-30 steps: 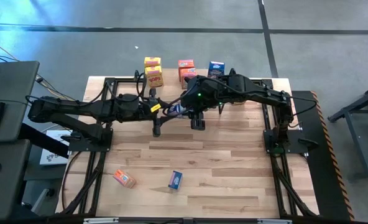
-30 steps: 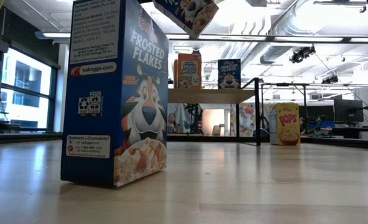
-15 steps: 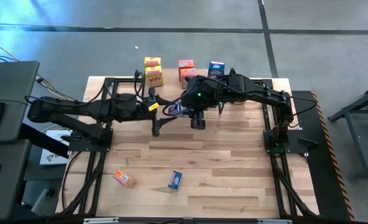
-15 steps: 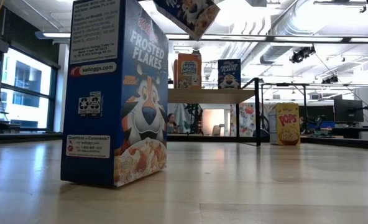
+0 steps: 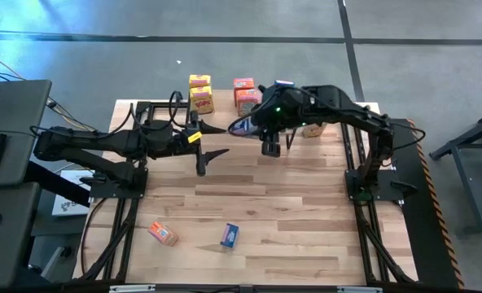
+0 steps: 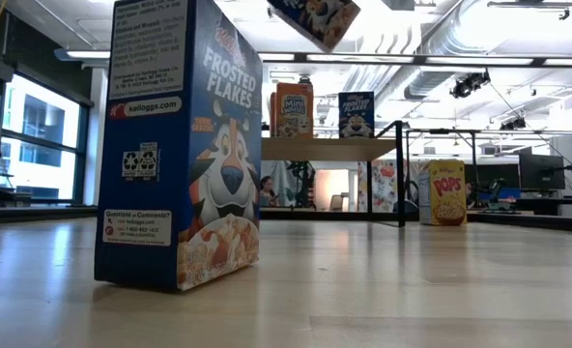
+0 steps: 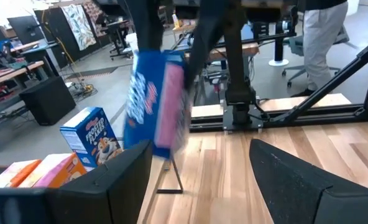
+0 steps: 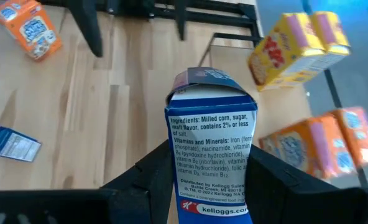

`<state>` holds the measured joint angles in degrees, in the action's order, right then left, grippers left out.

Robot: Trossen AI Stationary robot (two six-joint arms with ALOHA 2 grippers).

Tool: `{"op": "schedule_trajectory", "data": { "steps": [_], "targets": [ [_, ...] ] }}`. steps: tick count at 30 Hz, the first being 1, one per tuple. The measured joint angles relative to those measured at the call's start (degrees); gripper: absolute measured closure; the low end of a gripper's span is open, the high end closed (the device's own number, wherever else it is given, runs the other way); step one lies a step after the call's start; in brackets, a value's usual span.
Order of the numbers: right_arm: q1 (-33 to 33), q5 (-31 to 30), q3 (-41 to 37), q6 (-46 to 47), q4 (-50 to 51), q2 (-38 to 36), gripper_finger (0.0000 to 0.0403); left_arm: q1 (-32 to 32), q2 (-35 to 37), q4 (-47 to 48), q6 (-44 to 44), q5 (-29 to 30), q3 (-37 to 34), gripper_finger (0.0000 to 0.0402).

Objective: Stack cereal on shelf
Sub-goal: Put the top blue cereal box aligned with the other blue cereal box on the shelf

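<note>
So the light-wood tabletop [image 5: 290,212] sits on grey concrete floor; two loose boxes lie up front, one orange [image 5: 163,234], one blue [image 5: 230,235]. Right pincer [image 8: 199,180] pinches a blue cereal box [image 8: 210,155] near the shelf [image 6: 329,148]; left pincer [image 5: 204,153] is spread

Left fingers [image 7: 283,180] released blue box [image 8: 212,155]; right arm carried it toward shelf [image 6: 329,148].
</note>
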<state>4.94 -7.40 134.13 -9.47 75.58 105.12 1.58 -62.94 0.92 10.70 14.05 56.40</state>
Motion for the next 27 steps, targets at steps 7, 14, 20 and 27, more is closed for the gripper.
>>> {"op": "schedule_trajectory", "data": {
  "steps": [7, 14, 20, 27],
  "targets": [
    [3.51, 0.15, 0.0, -2.99, 0.25, -3.45, 0.0252, -0.02, 0.0, 0.1, -0.09, 0.26, 0.0, 0.0142],
    [8.02, 3.11, 0.0, -4.51, 0.52, -7.06, 0.0252, -0.02, 0.0, 0.4, -0.04, 0.26, 0.0, 0.0142],
    [11.2, 8.29, 0.0, -4.76, 1.79, -8.76, 0.0252, -0.02, 0.0, 0.51, -0.07, 0.26, 0.0, 0.0141],
    [13.11, 9.49, 0.0, -4.09, 3.3, -8.85, 0.0252, -0.02, 0.0, 0.55, -0.07, 0.26, -0.02, 0.0142]
  ]
}}
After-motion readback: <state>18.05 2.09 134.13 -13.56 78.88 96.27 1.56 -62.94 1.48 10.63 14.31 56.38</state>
